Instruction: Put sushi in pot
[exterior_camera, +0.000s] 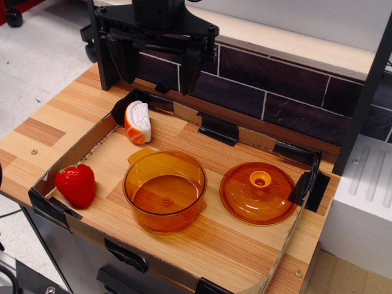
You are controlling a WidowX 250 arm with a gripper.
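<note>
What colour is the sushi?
Orange with white stripes on white rice, seen in the only view.

Gripper [156, 66] above and behind pot [165, 190], jaws apart, holding nothing. Sushi [138, 122] behind-left of pot, near it, apart. Strawberry [76, 184] left of pot. Lid [258, 192] right of pot, knob up.

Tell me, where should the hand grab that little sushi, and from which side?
Probably from above, across the sushi's narrow middle. It lies tilted near the tray's back left corner, so a sideways approach meets cardboard. The open hand hangs just behind it, fingers wide enough to straddle it.
</note>
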